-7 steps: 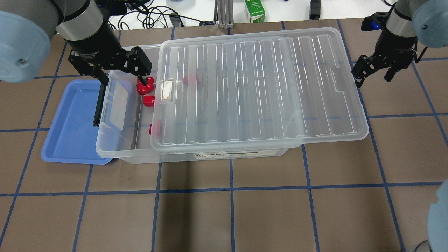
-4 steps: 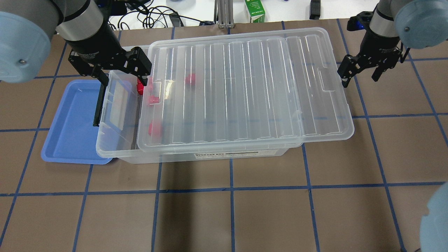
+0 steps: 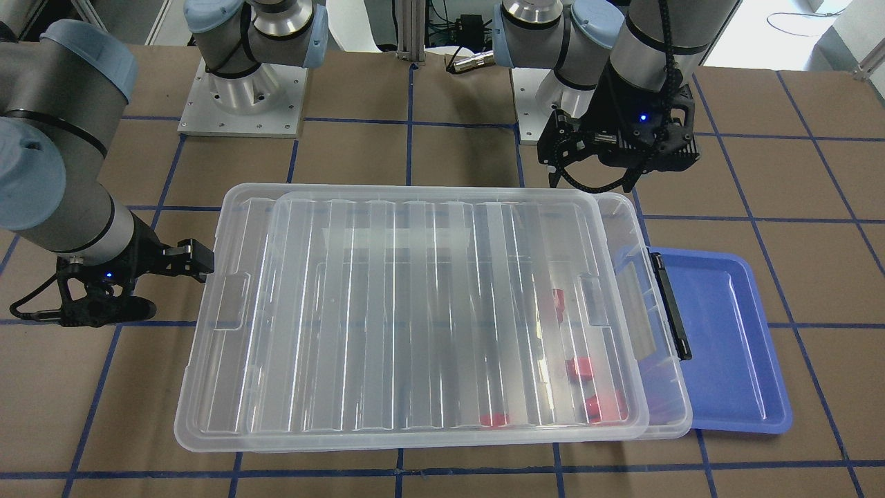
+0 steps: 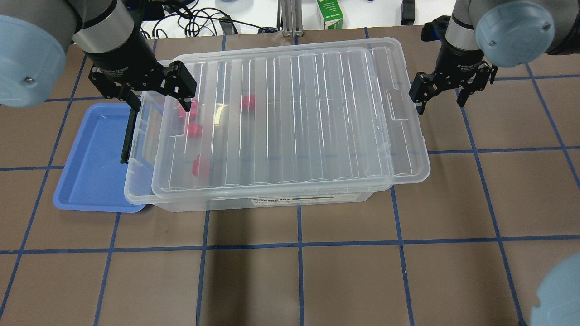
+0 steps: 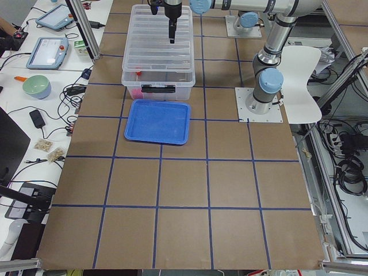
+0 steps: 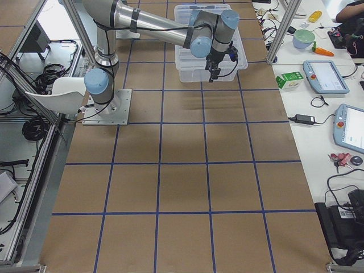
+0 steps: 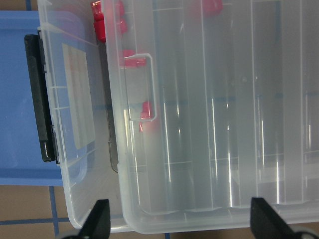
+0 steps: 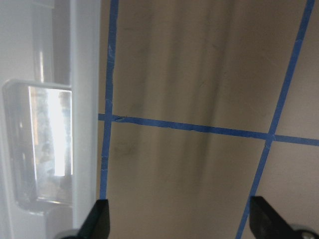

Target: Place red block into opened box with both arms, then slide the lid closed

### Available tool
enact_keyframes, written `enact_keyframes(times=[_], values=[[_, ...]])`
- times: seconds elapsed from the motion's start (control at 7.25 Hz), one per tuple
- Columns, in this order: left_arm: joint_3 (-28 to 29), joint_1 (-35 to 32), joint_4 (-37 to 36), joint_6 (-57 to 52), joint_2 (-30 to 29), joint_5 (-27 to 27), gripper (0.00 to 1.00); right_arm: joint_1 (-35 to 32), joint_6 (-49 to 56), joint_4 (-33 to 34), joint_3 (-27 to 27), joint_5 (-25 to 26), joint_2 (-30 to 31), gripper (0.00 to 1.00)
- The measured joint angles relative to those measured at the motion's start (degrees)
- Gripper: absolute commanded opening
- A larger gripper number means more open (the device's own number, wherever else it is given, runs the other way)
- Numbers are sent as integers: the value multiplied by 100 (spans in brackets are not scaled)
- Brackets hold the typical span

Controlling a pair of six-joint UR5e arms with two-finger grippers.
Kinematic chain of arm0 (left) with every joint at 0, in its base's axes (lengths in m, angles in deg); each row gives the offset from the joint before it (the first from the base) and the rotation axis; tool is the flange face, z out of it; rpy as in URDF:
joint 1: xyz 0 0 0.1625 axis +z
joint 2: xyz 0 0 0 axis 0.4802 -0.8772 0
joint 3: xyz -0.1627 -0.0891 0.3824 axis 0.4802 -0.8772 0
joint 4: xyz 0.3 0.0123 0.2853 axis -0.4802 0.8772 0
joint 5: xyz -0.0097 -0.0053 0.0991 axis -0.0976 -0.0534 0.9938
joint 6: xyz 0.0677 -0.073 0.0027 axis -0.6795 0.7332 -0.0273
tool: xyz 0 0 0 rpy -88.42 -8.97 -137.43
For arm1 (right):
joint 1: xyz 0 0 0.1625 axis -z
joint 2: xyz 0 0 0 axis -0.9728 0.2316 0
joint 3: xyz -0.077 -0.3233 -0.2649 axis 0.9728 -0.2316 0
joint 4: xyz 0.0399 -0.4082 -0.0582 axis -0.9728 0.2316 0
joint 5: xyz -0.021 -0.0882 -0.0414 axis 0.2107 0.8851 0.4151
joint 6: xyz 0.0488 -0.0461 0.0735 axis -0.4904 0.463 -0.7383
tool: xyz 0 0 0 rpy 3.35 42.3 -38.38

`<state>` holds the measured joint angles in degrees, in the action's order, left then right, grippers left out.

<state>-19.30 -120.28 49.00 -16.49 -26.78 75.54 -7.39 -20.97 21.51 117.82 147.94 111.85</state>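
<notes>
The clear box [image 4: 272, 202] stands mid-table with its black latch bar [image 4: 128, 136] at its left end. The ribbed lid [image 4: 290, 117] lies on top, overhanging the right end; a narrow strip at the left end is uncovered. Several red blocks [image 4: 247, 103] [image 3: 579, 368] lie inside near the left end, seen through the lid. My left gripper [image 4: 158, 93] hovers open over the box's far left corner, holding nothing; its wrist view shows the lid's notch [image 7: 142, 84]. My right gripper [image 4: 439, 97] is open at the lid's right end, one finger [image 3: 193, 257] against its edge.
A blue tray [image 4: 90, 158] lies partly under the box's left end. A green carton [image 4: 330, 13] and cables sit beyond the table's far edge. Brown table with blue tape lines [image 4: 299, 244] stretches in front of the box.
The lid has slid left over the box, now covering the red blocks. My right gripper moved left with the lid's right end. The left arm has stayed put.
</notes>
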Motion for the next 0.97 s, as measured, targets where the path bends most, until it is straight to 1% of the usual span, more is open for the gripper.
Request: enact_keyframes(times=[0.97], values=[[11,0,0,0,-7,8,100,-286,-330,-2,-3,-4,-13,100]])
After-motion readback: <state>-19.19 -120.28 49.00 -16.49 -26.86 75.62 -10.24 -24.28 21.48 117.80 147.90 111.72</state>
